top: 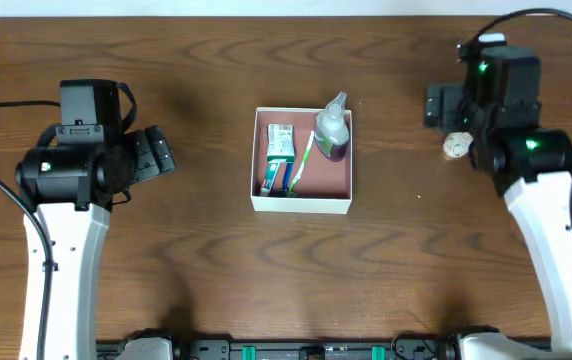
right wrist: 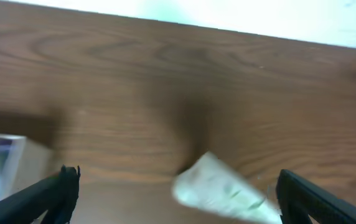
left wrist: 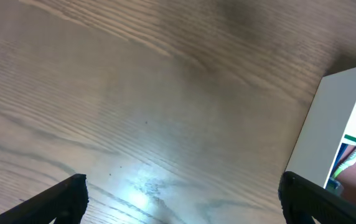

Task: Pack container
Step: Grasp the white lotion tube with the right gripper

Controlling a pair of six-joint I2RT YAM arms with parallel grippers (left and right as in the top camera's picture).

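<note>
Your right claw [right wrist: 175, 198] is spread wide with nothing in it, and a pale blurry item [right wrist: 218, 186] sits on the table [right wrist: 134, 93] between its fingers. I can't tell what it is. Looks like the pickup step to me, so center on it, get low and close gently.

The container [top: 301, 204] is mid-table, well off to that arm's left. It already holds a bottle [top: 332, 135], a packet [top: 281, 140] and a toothbrush [top: 304, 160]. Its near-right corner looks bare, so aim there.

Your left claw [left wrist: 183, 186] is also wide open and empty, over bare table near the container's wall. There's lots of open table between the arms, and the far edge is well back.

Wood table [top: 216, 280] w/ container [top: 301, 204]; pale item [top: 455, 147]
</note>
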